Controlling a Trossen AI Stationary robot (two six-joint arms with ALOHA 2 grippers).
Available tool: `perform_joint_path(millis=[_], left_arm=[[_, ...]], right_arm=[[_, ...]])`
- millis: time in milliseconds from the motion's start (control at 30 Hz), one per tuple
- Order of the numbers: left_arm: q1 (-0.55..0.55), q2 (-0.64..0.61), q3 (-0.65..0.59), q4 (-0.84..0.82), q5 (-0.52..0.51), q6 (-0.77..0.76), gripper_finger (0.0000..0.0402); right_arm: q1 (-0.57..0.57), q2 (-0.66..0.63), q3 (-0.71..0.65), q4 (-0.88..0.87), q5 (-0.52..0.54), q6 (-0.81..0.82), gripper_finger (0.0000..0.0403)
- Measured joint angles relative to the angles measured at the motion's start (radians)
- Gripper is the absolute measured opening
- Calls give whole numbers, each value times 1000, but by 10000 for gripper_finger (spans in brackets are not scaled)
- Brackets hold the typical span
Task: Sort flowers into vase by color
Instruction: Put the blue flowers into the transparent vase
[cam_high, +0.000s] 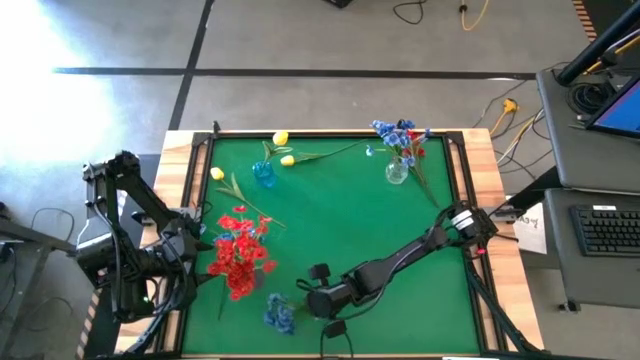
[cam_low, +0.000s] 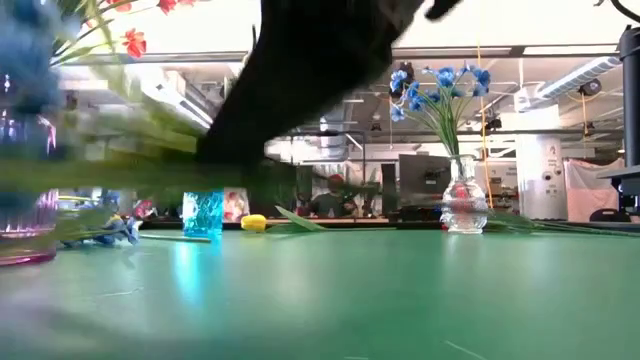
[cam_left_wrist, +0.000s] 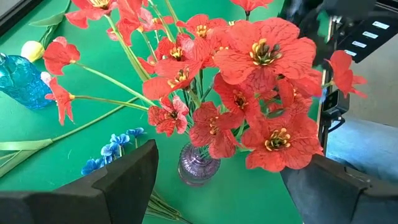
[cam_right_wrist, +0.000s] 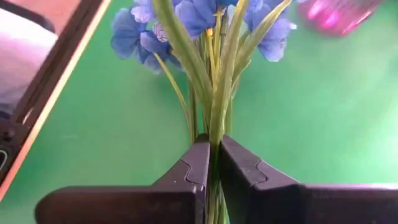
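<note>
- Where the green table mat (cam_high: 340, 230) meets its left edge, the left gripper (cam_left_wrist: 217, 186) hangs with fingers (cam_left_wrist: 121, 183) spread wide, holding nothing; the purple vase (cam_left_wrist: 198, 165) stands just ahead between them.
- Red flowers (cam_high: 240, 250): a full bunch standing in the purple vase, near the mat's left side; blossoms with yellow centres fill the left wrist view.
- Blue glass vase (cam_high: 264, 173): upright toward the far left of the mat; no stems show inside it.
- Yellow flowers (cam_high: 283, 148): lying loose on the mat around the blue glass vase, one blossom to its left, two beyond it, their stems flat on the mat.
- Loose blue flower bunch (cam_high: 280, 314): held above the mat near the front edge, just right of the purple vase, blossoms pointing left.
- Right gripper (cam_right_wrist: 211, 165): low over the mat at the front centre, fingers pressed together on the green stems of the loose blue flower bunch; the blossoms spread beyond the fingertips.
- Clear glass vase (cam_high: 397, 170): upright toward the far right of the mat, holding blue flowers (cam_low: 440, 85) with one red blossom showing among them from above.
- Wooden table frame (cam_high: 485, 200): borders the mat on both sides.
</note>
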Motion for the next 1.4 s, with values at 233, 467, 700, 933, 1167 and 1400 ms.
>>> perform_joint_path(millis=[233, 467, 700, 933, 1167, 1400], left_arm=[[0, 0, 0, 0, 0, 0, 310], [0, 0, 0, 0, -1, 0, 310], [0, 0, 0, 0, -3, 3, 310], [0, 0, 0, 0, -27, 3, 310], [0, 0, 0, -2, -52, 25, 310], [6, -2, 0, -12, -117, 46, 310]], right_arm=[[-2, -137, -31, -2, 168, -85, 22], [-18, -338, -138, 87, 217, -157, 22], [-68, -608, -435, 452, 268, -214, 22], [-98, -832, -767, 1003, 550, -362, 22], [-124, -891, -981, 1684, 764, -644, 22], [-193, -944, -996, 1886, 767, -796, 22]])
